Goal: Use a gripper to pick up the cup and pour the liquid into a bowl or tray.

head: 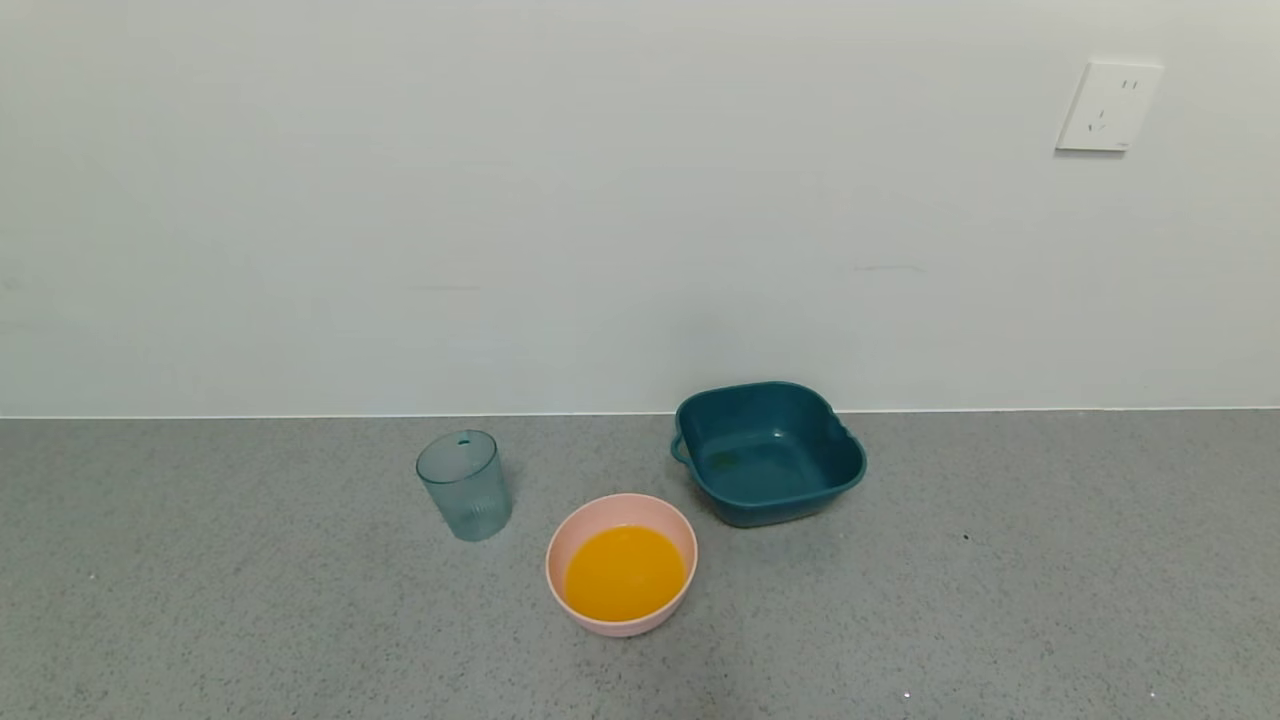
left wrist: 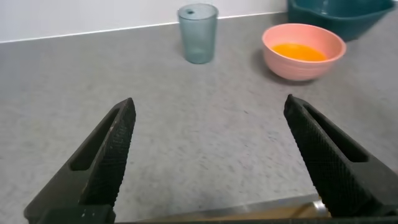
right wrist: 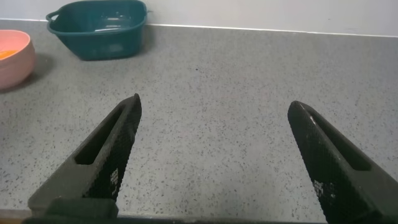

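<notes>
The left gripper (left wrist: 208, 112) and right gripper (right wrist: 214, 115), both spread wide and holding nothing, appear only in their own wrist views, well above the grey countertop (head: 1000, 560); the head view shows neither. The ribbed cup (head: 465, 485) stands upright and drained, near the pink bowl (head: 620, 508) holding the orange liquid (head: 624, 572). The teal tray (head: 768, 452) sits beside the bowl by the wall, a socket (head: 1108, 106) above

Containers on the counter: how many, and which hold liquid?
3: empty cup at left, pink bowl of orange liquid nearest, empty teal tray behind-right.
</notes>
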### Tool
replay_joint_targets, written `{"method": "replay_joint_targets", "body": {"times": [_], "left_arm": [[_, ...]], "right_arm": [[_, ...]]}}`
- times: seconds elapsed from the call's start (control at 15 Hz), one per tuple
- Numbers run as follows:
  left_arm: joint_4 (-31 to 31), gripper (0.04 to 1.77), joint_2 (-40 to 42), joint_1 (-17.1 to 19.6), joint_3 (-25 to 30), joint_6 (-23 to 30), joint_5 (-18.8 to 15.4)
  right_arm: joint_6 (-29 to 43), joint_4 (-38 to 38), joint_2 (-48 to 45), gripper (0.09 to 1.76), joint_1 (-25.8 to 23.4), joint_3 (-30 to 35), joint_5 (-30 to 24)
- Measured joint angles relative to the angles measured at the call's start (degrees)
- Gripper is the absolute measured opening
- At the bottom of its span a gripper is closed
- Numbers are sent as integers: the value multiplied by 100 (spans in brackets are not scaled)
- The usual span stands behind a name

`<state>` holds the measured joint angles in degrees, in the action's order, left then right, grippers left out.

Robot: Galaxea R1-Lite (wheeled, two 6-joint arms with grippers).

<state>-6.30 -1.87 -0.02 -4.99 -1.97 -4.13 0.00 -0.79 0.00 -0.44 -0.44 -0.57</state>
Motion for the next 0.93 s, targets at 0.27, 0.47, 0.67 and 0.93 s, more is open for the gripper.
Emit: {"method": "replay_joint_targets", "body": {"times": [0.27, 0.47, 0.67, 0.93], "left_arm": [[344, 172, 168, 2, 260, -566, 223], [355, 172, 187, 2, 369, -467, 199], [378, 172, 191, 2, 391, -400, 185], [473, 172, 191, 2, 422, -386, 210]], "right_arm": [[0, -2, 0, 171, 0, 0, -2], [0, 0, 0, 171, 0, 0, 0], [0, 0, 0, 171, 0, 0, 0], [0, 0, 0, 171, 0, 0, -2]]}}
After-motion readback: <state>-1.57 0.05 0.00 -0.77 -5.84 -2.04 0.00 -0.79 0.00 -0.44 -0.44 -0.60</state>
